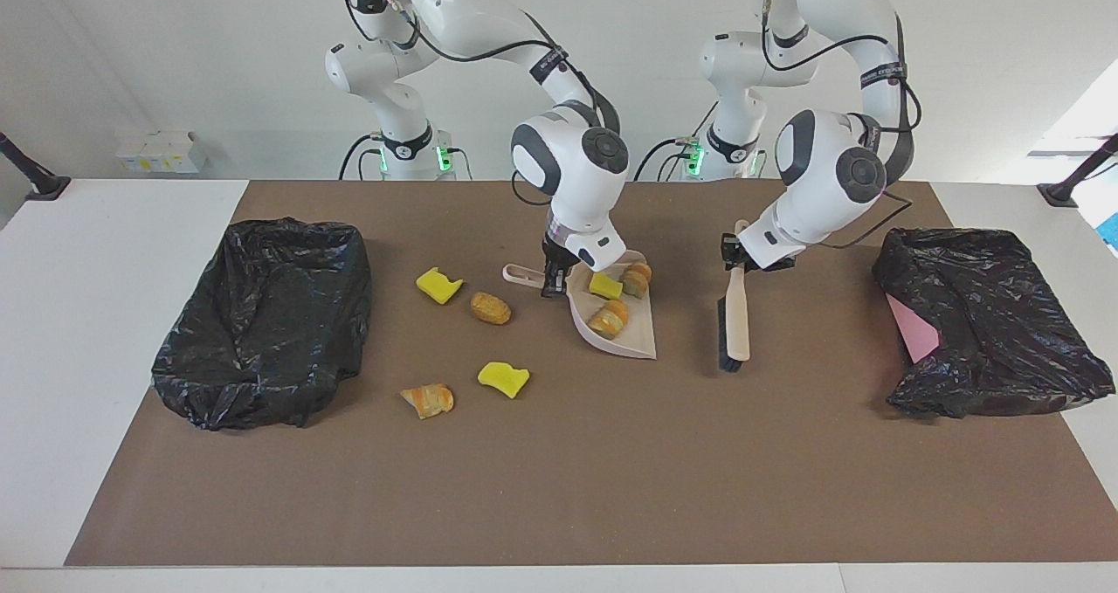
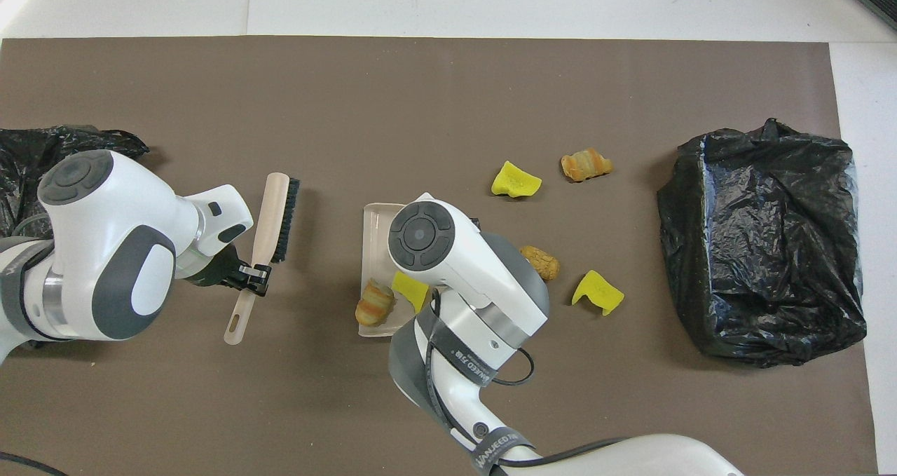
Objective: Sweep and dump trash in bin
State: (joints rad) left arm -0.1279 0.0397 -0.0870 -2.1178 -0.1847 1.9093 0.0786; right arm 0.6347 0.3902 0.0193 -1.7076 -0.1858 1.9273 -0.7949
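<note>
Three trash pieces lie in the dustpan at frame centre; four loose pieces lie on the counter toward the lined bin at frame left.
Right end effector is clamped on the dustpan's handle; left end effector is closed on the brush, midway between dustpan and a second bagged bin at frame right, which holds something pink.

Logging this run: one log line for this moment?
left gripper: shut on wooden brush | right gripper: shut on beige plastic dustpan | three trash pieces in pan, four loose
</note>
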